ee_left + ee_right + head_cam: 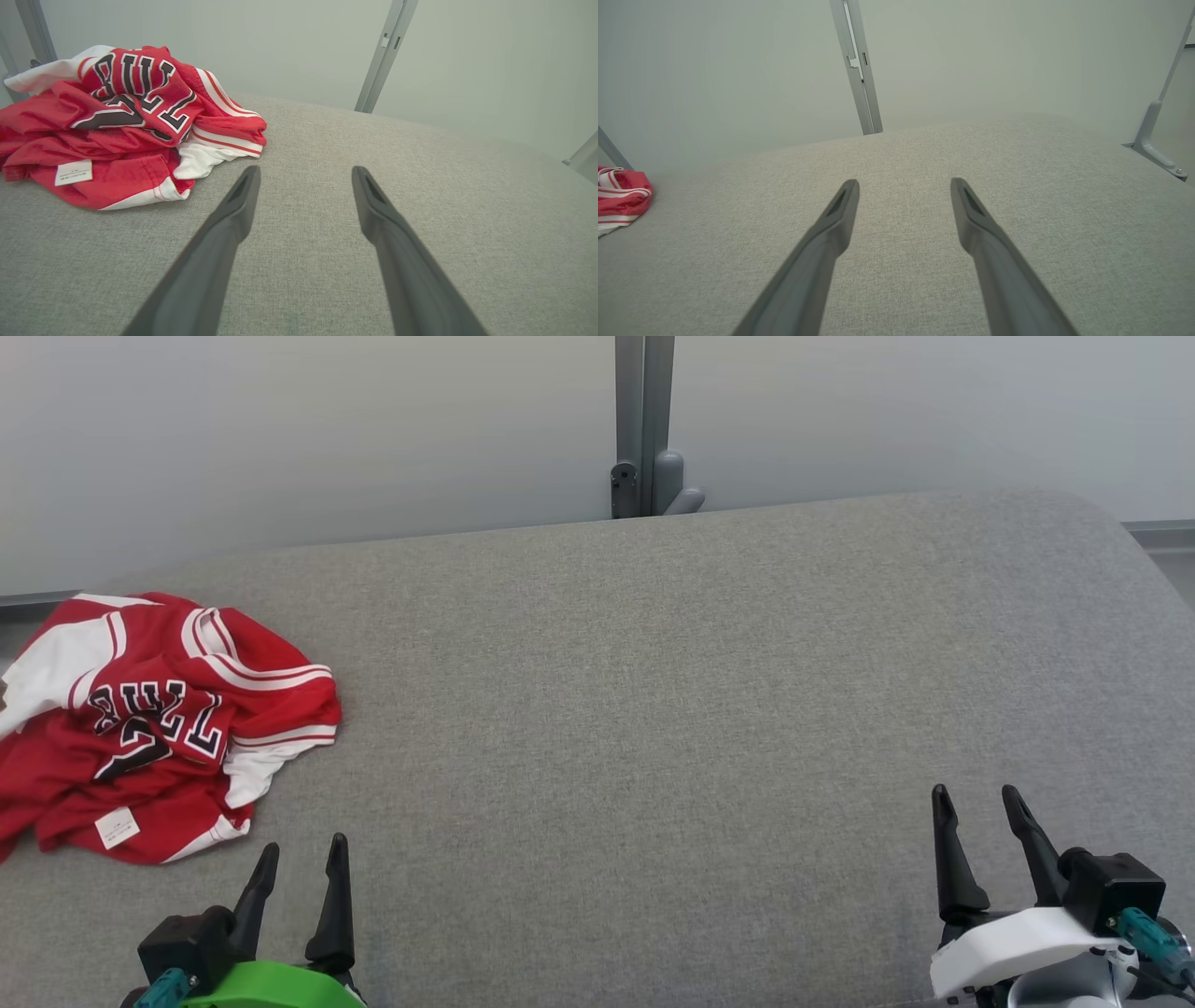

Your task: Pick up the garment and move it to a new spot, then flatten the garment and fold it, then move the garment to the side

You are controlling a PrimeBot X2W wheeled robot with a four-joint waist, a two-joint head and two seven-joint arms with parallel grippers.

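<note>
A crumpled red-and-white jersey is lying at the far left of the grey fabric surface, with its white label facing up near the front edge. The left gripper is pointing past the jersey's near corner, close to it but not touching, with its two fingers standing apart and nothing between them. The right gripper is sitting well apart from the jersey at the lower right, likewise spread and empty. A grey post is rising behind the surface.
</note>
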